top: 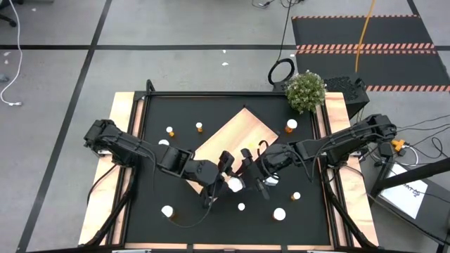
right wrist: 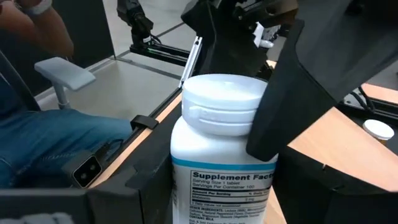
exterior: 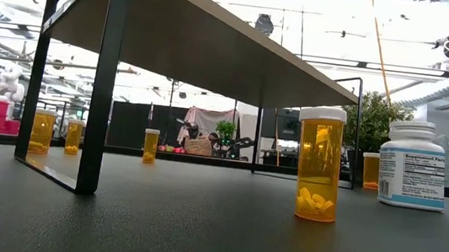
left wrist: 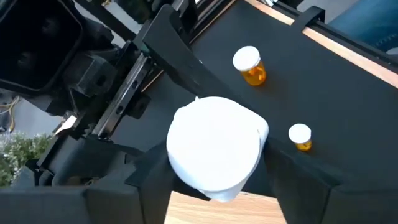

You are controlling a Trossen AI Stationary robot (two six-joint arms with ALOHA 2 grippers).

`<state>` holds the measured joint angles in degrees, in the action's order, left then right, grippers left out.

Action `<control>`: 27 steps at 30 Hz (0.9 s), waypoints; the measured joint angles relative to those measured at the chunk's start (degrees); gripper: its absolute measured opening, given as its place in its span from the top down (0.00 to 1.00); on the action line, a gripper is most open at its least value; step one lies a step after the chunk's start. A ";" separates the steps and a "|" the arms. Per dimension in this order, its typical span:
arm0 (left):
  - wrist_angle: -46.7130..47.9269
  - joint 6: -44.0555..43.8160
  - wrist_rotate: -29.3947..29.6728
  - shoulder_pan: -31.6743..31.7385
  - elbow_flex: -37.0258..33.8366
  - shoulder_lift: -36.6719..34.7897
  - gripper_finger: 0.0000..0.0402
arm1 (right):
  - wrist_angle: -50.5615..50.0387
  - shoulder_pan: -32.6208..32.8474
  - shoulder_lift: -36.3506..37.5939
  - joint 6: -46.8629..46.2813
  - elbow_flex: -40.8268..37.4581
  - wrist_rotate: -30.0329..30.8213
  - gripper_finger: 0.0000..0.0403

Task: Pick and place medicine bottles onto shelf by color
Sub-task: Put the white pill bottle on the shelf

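Medicine bottles lay scattered over the black counter [top: 158, 176]: orange ones with white caps and all-white ones, none seen on top of the shelf [top: 235, 137] in the high view. One white bottle was off the mat, between the two grippers.

Left gripper [left wrist: 214, 180] near the shelf's front corner, fingers [left wrist: 155, 180] pressed on both sides of a white bottle [left wrist: 214, 152], seen cap-on from the wrist. Whether that grasp was fully set, could not tell.

Right gripper [right wrist: 224, 186] close beside it, fingers [right wrist: 292, 93] around the body of the same white bottle [right wrist: 217, 155], label upright.

Step judged: the handover of one white bottle between the grippers, both arms crowded at the same corner. Next move called for lifting clear of the shelf edge, one arm yielding to the other, then setting the white bottle on one part of the board, upright, before releasing. Orange bottles [exterior: 319, 166] remained on the counter.
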<state>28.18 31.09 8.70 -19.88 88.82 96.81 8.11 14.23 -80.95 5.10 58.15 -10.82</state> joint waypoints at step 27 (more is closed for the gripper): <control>0.66 -8.28 5.55 0.15 -0.04 -0.14 0.57 | 0.27 0.32 1.70 -1.67 -0.02 9.45 0.23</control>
<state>28.84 22.81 14.25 -19.73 88.77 96.66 8.38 14.55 -79.25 3.43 58.13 -1.37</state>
